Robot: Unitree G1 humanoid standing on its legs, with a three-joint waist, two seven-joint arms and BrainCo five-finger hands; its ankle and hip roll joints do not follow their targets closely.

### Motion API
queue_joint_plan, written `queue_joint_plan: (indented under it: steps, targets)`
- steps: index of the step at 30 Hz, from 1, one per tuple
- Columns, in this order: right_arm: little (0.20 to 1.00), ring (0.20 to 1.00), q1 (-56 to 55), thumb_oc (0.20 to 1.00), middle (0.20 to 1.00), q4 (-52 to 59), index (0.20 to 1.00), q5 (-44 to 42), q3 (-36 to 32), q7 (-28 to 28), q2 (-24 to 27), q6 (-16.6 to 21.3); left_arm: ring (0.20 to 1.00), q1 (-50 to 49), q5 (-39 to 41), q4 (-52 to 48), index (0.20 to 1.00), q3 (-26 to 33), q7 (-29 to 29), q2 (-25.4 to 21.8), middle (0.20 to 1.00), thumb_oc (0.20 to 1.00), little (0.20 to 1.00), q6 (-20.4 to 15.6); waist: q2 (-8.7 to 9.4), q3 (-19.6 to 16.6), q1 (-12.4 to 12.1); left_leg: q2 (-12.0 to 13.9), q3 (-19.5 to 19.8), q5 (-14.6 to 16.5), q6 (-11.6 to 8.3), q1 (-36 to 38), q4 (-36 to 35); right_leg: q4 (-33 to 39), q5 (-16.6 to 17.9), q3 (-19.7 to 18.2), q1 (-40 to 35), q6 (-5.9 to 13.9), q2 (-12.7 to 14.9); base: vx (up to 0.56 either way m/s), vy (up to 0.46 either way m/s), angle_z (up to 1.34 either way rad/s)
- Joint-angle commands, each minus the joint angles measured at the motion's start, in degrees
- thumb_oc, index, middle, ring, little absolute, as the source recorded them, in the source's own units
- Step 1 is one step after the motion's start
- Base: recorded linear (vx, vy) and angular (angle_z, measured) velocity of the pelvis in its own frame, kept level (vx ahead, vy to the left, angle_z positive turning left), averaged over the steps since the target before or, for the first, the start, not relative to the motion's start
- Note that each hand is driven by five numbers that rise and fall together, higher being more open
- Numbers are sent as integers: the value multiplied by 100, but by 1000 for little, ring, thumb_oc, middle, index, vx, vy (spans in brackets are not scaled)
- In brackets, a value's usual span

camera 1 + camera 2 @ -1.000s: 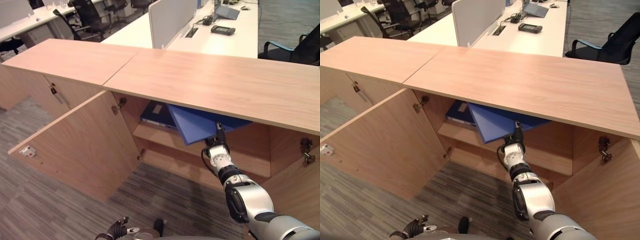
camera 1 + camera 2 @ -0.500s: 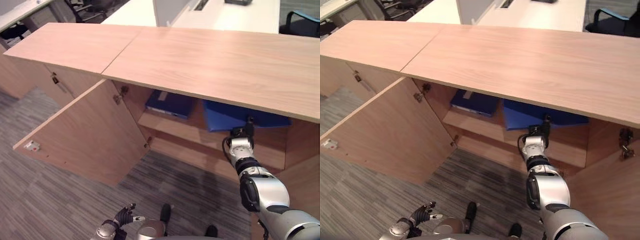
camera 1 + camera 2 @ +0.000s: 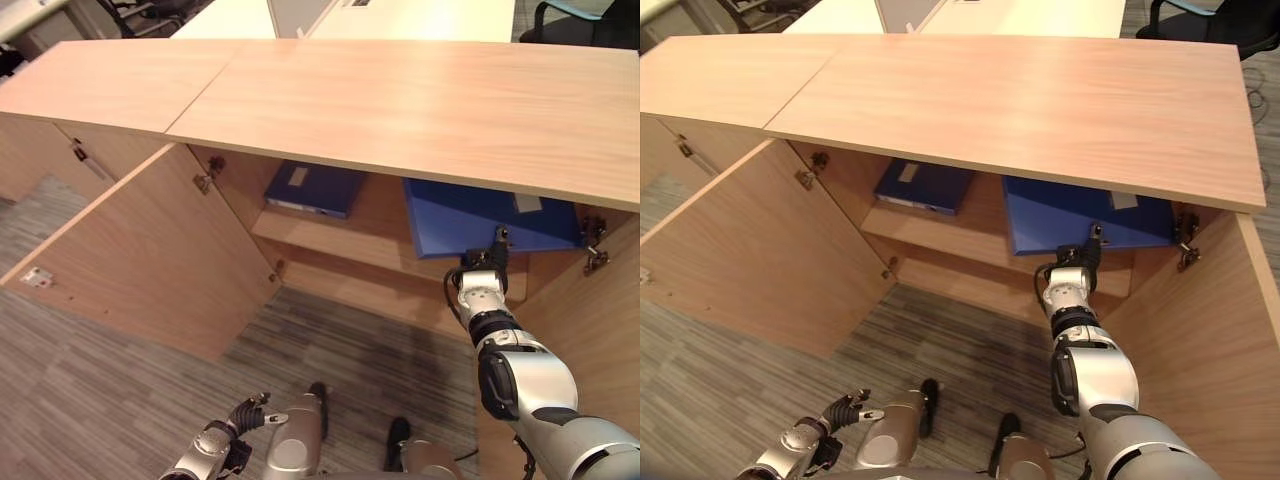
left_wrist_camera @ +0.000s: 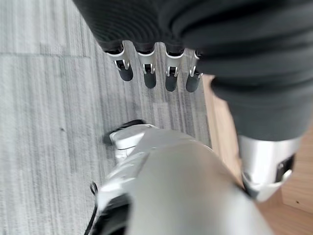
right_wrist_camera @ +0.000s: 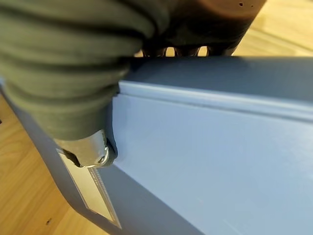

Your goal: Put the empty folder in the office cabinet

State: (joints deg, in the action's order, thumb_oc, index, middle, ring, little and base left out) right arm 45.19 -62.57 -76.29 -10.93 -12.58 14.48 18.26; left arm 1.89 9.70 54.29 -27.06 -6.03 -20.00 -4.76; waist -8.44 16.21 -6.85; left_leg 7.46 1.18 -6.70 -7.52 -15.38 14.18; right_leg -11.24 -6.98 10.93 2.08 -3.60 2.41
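In the left eye view, you have the office cabinet (image 3: 420, 110) in front of you with its left door (image 3: 150, 260) swung wide open over the grey carpet (image 3: 90, 400). The blue folder (image 3: 480, 220) is held above the right part of the shelf (image 3: 340, 240) inside, under the wooden top. A second, darker blue binder (image 3: 315, 188) lies further left on the same shelf, well apart from it. Your right hand (image 3: 487, 268) reaches up to the folder's near edge and holds it. Your left hand (image 3: 245, 415) hangs low near the floor, away from the cabinet.

The right eye view shows the same: right hand (image 3: 1080, 262) at the front edge of the folder (image 3: 1080, 215), right door (image 3: 1200, 330) open beside your arm.

In the left wrist view, your left hand (image 4: 151, 73) has its fingers straight and slightly apart, holding nothing above the carpet.

In the right wrist view, the thumb (image 5: 93, 152) presses on one face of the folder (image 5: 215, 147) while the fingers go over its far edge; you are clamped on it.
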Motion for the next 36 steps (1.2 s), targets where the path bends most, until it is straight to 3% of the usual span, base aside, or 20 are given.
queue_joint_plan:
  steps: [1, 6, 8, 12, 14, 16, 18, 20, 21, 22, 24, 26, 28, 30, 31, 34, 36]
  targets:
    - [200, 200, 61, 200, 200, 589, 200, 342, 129, 131, 546, 325, 1000, -241, -209, -87, 1000, -91, 19, -13, 1000, 1000, 1000, -88, -171, -166, -192, 49, 211, -508, -80, -374, -810, 92, -679, -552, -649, 574, -149, 294, 49, 14]
    - [200, 200, -13, 200, 200, 469, 200, 407, 290, 236, 455, 238, 1000, -326, -187, 114, 1000, -31, 121, 103, 1000, 1000, 1000, -136, -111, -51, -369, -312, 491, -538, -44, -496, -1476, 130, -896, -951, -969, 572, -270, 252, 21, -41]
    - [200, 200, -79, 200, 200, 368, 200, 431, 344, 283, 330, 141, 1000, -407, -259, 235, 1000, 48, 169, 98, 1000, 1000, 1000, -148, -69, -284, -414, -277, 577, -639, 14, -156, -1680, 321, -1009, -1222, -1186, 632, -289, 378, 181, -128]
    - [200, 200, -146, 200, 200, 442, 200, 447, 383, 304, 242, 73, 1000, -391, -265, 278, 1000, 44, 202, 121, 1000, 1000, 1000, -160, 72, -405, -433, -297, 379, -737, 79, -131, -1548, 448, -1024, -1361, -1320, 736, -98, 222, 178, -84]
    - [200, 200, -129, 200, 200, 447, 200, 428, 408, 332, 189, 36, 1000, -320, -323, 262, 1000, -12, 244, 124, 1000, 1000, 1000, -191, 223, -550, -475, -432, 209, -657, 168, -208, -1406, 597, -873, -1403, -1379, 914, 187, 261, 253, -16]
    - [200, 200, -61, 200, 200, 419, 200, 410, 413, 327, 186, 34, 1000, -273, -299, 242, 1000, -17, 261, 132, 1000, 1000, 1000, -202, 284, -618, -511, -496, 114, -593, 213, -260, -1382, 669, -776, -1436, -1349, 1002, 305, 171, 208, -22]
    - [200, 200, 197, 200, 200, 266, 200, 361, 435, 315, 203, -3, 1000, -71, -236, 182, 1000, -115, 288, 104, 1000, 1000, 1000, -233, 449, -729, -555, -660, -143, -366, 357, -321, -1377, 731, -442, -1427, -1215, 1220, 540, 211, 274, -21]
    - [200, 200, 320, 200, 200, 235, 200, 351, 421, 316, 198, -15, 1000, 18, -205, 178, 1000, -73, 321, 54, 1000, 1000, 1000, -224, 522, -716, -553, -717, -246, -222, 456, -272, -1412, 544, -152, -1418, -1006, 1336, 607, 112, 159, -27]
    - [200, 200, 334, 200, 200, 228, 200, 350, 419, 319, 194, -15, 1000, 26, -202, 180, 1000, -66, 321, 49, 1000, 1000, 1000, -224, 529, -717, -562, -715, -260, -219, 465, -280, -1412, 531, -151, -1433, -984, 1346, 612, 50, 155, -35]
    - [200, 200, 479, 200, 200, 193, 200, 340, 437, 329, 154, -38, 1000, 82, -104, 156, 1000, 12, 372, 11, 1000, 1000, 1000, -226, 532, -636, -559, -704, -362, -106, 543, -170, -1456, 19, 234, -1295, -585, 1502, 625, 41, 147, -26]
    - [200, 200, 712, 200, 200, 142, 200, 341, 438, 337, 116, -64, 1000, 108, -8, 131, 1000, 47, 418, -47, 1000, 1000, 1000, -238, 441, -479, -531, -601, -483, -37, 612, -49, -1462, -616, 655, -946, -132, 1628, 659, -4, 206, -32]
    - [200, 200, 898, 200, 200, 9, 200, 375, 460, 351, 134, -128, 1000, 156, -12, 157, 1000, 51, 444, -113, 1000, 1000, 1000, -248, 304, -368, -518, -467, -604, 38, 659, 71, -1491, -1090, 723, -563, 157, 1739, 659, -3, 172, -58]
    - [200, 200, 979, 200, 200, -92, 200, 371, 460, 365, 173, -158, 1000, 196, -3, 168, 1000, 59, 444, -123, 1000, 1000, 1000, -255, 272, -319, -491, -465, -621, 63, 663, 147, -1522, -1149, 658, -486, 282, 1732, 633, 65, 88, -34]
    - [200, 200, 990, 200, 200, -188, 200, 371, 464, 362, 258, -167, 1000, 273, 32, 186, 1000, 101, 408, -153, 1000, 1000, 1000, -268, 214, -268, -381, -494, -575, 177, 617, 405, -1605, -562, 244, -488, 576, 1535, 557, 192, 31, -12]
    - [200, 200, 987, 200, 200, -206, 200, 363, 481, 364, 280, -163, 1000, 281, 17, 178, 1000, 84, 394, -156, 1000, 1000, 1000, -271, 223, -259, -353, -493, -558, 233, 581, 484, -1634, -158, 224, -459, 598, 1494, 639, 199, -61, -6]
    - [200, 200, 1071, 200, 200, -287, 200, 328, 491, 362, 346, -163, 1000, 334, -5, 192, 1000, 8, 366, -160, 1000, 1000, 1000, -272, 192, -214, -256, -462, -484, 363, 514, 661, -1692, 537, 514, -455, 783, 1508, 815, 120, -68, 2]
    - [200, 200, 1187, 200, 200, -421, 200, 286, 489, 391, 510, -197, 1000, 349, -33, 263, 1000, -29, 346, -127, 1000, 1000, 1000, -300, 138, -185, -135, -429, -359, 521, 465, 869, -1699, 1127, 1003, -635, 1167, 1642, 1085, 183, -67, 22]
